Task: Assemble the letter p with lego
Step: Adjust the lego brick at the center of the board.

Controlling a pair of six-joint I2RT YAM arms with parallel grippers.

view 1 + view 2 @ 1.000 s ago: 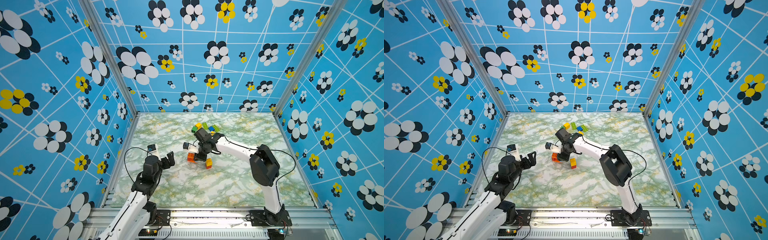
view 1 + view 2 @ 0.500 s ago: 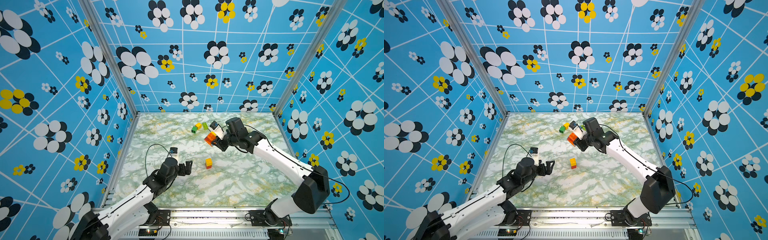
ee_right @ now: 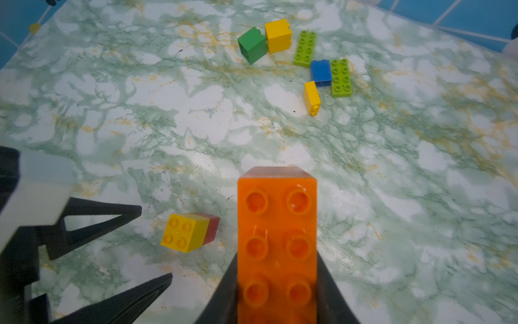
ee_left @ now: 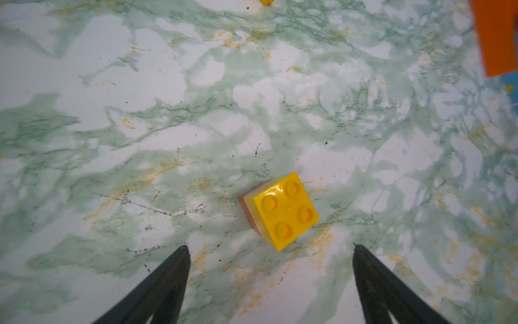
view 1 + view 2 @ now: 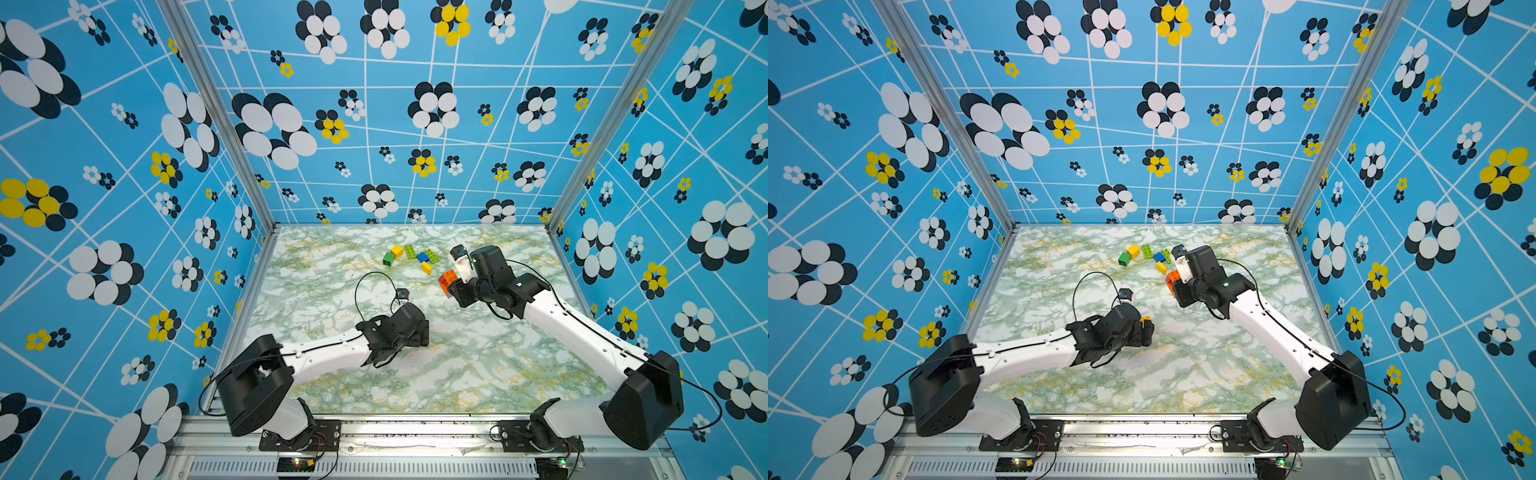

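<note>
The right gripper (image 3: 277, 291) is clamped on a long orange studded plastic brick (image 3: 277, 232) with 2 rows of studs, its jaws pressing the 2 long smooth sides, and holds it in the air above the green-veined marble-print tabletop (image 5: 478, 374); under the orange shows a sliver of red, though how far it runs I cannot tell. The left gripper (image 4: 270, 249) hangs with its jaws wide apart over a small square yellow brick with 4 studs stuck on a red brick (image 4: 280, 210), which stands upright on the tabletop near the middle, just ahead of the fingertips (image 4: 183, 252).

Near the far edge of the tabletop lie the loose pieces: a dark green cube brick (image 3: 252, 45) touching a yellow cube brick (image 3: 278, 35), 2 flat lime oblong plates (image 3: 305, 49), a blue brick (image 3: 321, 71) and a small yellow brick on its side (image 3: 312, 96).

These bricks look light, rigid and glossy, so I judge they would slip or skate under a glancing touch. The yellow-and-red pair is best taken square across 2 opposite flat sides, low enough to catch both layers, never on the studs
</note>
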